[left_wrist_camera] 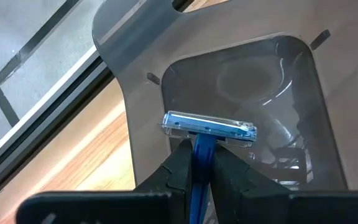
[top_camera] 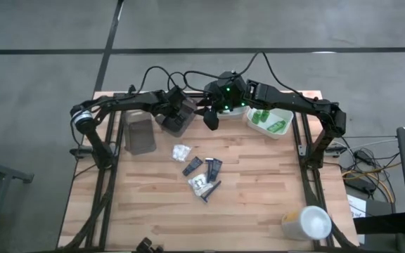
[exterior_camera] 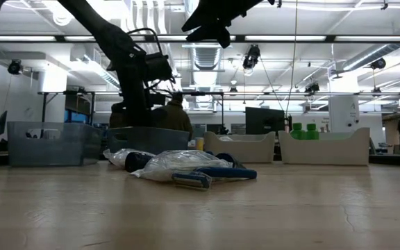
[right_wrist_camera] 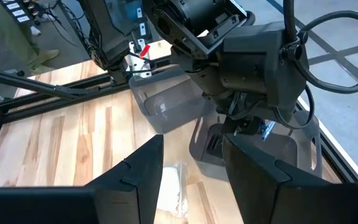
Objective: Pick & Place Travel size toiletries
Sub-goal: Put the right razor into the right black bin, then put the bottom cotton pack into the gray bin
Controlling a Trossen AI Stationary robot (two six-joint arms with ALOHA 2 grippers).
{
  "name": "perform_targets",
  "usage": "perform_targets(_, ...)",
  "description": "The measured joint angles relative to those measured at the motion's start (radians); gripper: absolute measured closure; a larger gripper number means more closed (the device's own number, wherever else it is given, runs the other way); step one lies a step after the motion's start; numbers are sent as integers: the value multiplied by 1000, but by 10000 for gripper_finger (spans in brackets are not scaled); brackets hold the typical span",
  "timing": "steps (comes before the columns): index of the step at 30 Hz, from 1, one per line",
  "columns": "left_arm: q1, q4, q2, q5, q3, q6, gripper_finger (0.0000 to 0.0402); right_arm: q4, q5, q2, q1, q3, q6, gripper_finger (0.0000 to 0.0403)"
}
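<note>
**A:** Nearest the low camera lies that heap of loose toiletries on the wooden table: white crinkly packets, dark flat tubes, a blue-handled piece in clear wrap. None of it is sorted yet?

**B:** Not that pile. It sits mid-table, well apart from both arms. But the left gripper has one piece already: its fingers are pinched narrow on the blue handle of a disposable razor with a clear plastic head.

**A:** Where is it holding that?

**B:** At the far side, left of centre, directly over the brown smoky plastic tray. I judge this the placing step; the next move calls for lowering a little and letting go so the razor lands inside the tray's walls.

**A:** And the right gripper?

**B:** Empty, fingers parted with a clear gap, raised near the far middle just beside the left arm. The white tray of small bright green bottles lies far right. Its next move, I'd guess, is swinging nearer toward the pile, minding the left arm close by.
</note>
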State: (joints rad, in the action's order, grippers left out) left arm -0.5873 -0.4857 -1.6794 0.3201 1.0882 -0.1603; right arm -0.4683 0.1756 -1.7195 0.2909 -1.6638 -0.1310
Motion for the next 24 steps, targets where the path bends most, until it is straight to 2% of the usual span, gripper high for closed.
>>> perform_targets(6, 0, 21, 0, -47, 0, -16, 337, 0, 0, 0, 0, 0, 1, 258)
perform_targets(13, 0, 23, 0, -49, 0, -31, 304, 0, 0, 0, 0, 0, 3, 279)
perform_targets(24, 0, 17, 3, -70, 17, -47, 294, -2, 0, 0, 0, 0, 3, 315)
